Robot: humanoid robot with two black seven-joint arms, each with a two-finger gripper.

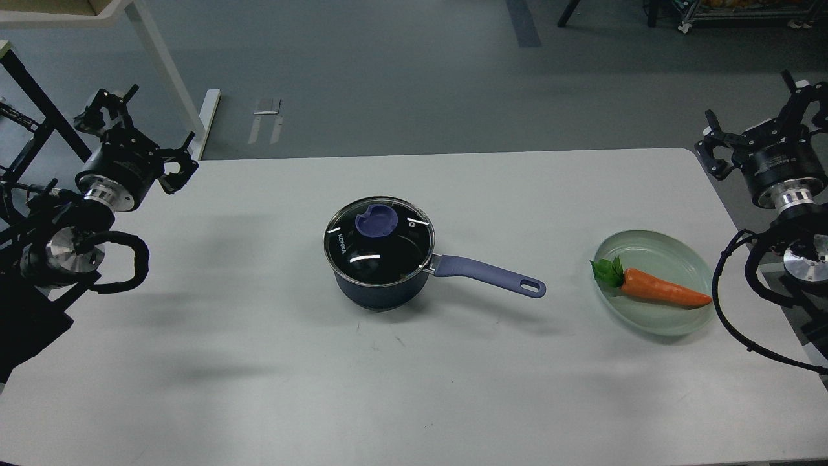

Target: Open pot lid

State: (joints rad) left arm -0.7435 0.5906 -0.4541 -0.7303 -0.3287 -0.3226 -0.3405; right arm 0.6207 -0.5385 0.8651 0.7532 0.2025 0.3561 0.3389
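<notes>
The dark navy pot (378,285) stands at the middle of the white table, its lavender-blue handle (491,274) pointing right. The glass lid (378,241) rests flat on the pot's rim, with its blue-purple knob (377,220) toward the back. My left gripper (143,134) hovers at the table's far left edge, well away from the pot; its fingers are spread and hold nothing. My right gripper (753,126) hangs past the table's far right corner, also open and empty.
A pale green plate (666,252) with a toy carrot (663,291) lies to the right of the pot's handle. A white table leg (171,71) and a black frame (32,97) stand behind on the left. The table's back edge (440,154) runs behind the pot.
</notes>
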